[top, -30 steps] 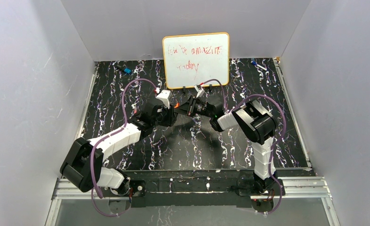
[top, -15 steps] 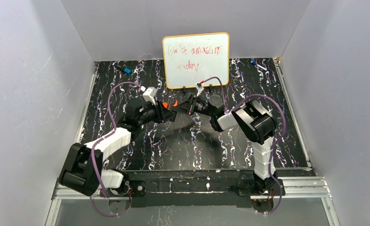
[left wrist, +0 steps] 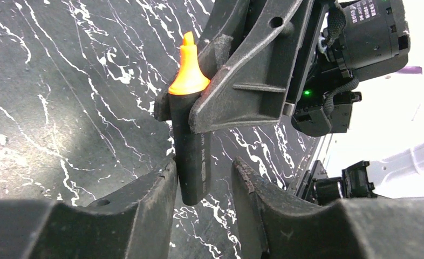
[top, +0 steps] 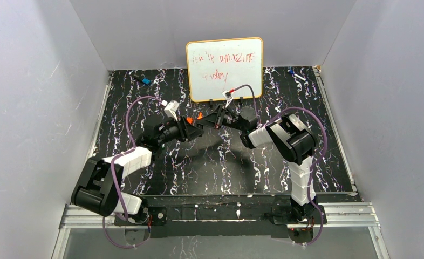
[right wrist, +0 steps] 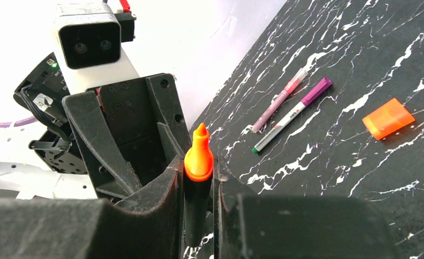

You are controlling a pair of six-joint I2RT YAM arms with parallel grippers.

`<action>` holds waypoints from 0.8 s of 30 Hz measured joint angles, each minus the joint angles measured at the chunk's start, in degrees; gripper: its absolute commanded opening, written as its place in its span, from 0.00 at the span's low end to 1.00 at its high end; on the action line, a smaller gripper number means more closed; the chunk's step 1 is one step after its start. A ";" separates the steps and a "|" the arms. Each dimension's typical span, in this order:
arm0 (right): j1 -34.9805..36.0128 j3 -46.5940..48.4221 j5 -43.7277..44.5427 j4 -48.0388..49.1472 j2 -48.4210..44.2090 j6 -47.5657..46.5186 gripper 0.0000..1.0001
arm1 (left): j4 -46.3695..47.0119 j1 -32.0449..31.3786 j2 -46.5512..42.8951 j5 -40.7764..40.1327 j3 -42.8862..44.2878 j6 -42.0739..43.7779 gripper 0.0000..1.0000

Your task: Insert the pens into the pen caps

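Now | right end effector (right wrist: 198, 179) clenched on marker (right wrist: 199, 157), held above far-centre bench (right wrist: 361, 48) | left end effector (left wrist: 204, 167) released, straddling its barrel | likely light, stiff, slick: you grip mid-barrel, clear of the tip | cap (right wrist: 388, 118) lies on bench

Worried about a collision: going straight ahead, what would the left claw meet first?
Likely the black marker, its end between the fingers of the open left claw; behind it, the right claw clamping it.

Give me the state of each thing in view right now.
black marker: uncapped, orange tip exposed
right gripper: shut on black marker
left gripper: open, straddling the marker's rear end
orange cap: off, lying on the table
pink pen: lying on table
purple-ended pen: lying beside it
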 measured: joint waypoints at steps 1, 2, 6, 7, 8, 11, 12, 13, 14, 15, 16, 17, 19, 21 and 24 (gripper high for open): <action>0.00 0.28 0.00 0.02 0.00 0.02 0.01 | 0.11 -0.02 0.00 0.26 0.00 -0.13 0.43; 0.00 0.59 0.02 0.04 0.04 0.07 0.01 | 0.24 -0.07 0.00 0.61 -0.02 -0.35 0.44; 0.00 1.84 0.04 0.28 0.48 0.13 0.01 | 1.09 -0.24 0.76 1.64 -0.17 -0.81 0.42; 0.00 2.10 0.09 0.28 0.61 0.15 0.01 | 1.25 -0.28 0.98 1.86 -0.33 -0.96 0.39; 0.00 2.29 0.13 0.31 0.66 0.20 0.01 | 1.31 -0.37 1.20 2.08 -0.61 -0.98 0.37; 0.02 2.56 0.02 0.35 0.70 0.44 0.01 | 1.27 -0.48 1.73 2.38 -0.98 -1.18 0.16; 0.02 2.56 -0.04 0.39 0.70 0.76 0.01 | 1.18 -0.46 1.81 2.27 -1.03 -1.20 0.09; 0.02 2.58 -0.22 0.57 0.70 0.94 0.01 | 1.11 -0.39 1.84 2.05 -1.11 -1.25 0.06; 0.02 2.58 -0.48 0.79 0.70 0.96 0.01 | 1.20 -0.31 1.84 2.05 -1.22 -1.36 0.05; 0.00 2.58 -0.72 0.92 0.70 0.98 0.01 | 1.33 -0.28 1.84 2.14 -1.29 -1.46 0.05; 0.00 2.58 -1.05 1.05 0.70 0.98 0.01 | 1.46 -0.28 1.84 2.21 -1.31 -1.60 0.05; 0.00 2.58 -1.20 1.18 0.70 1.05 0.01 | 1.66 -0.35 1.84 2.23 -1.36 -1.62 0.05; 0.00 2.58 -1.25 1.29 0.70 1.07 0.01 | 1.73 -0.35 1.84 2.29 -1.36 -1.62 0.06; 0.00 2.58 -1.29 1.33 0.72 1.16 0.01 | 1.75 -0.35 1.84 2.32 -1.36 -1.62 0.04; 0.00 2.58 -1.33 1.57 0.79 1.22 0.01 | 1.81 -0.35 1.84 2.34 -1.36 -1.60 0.05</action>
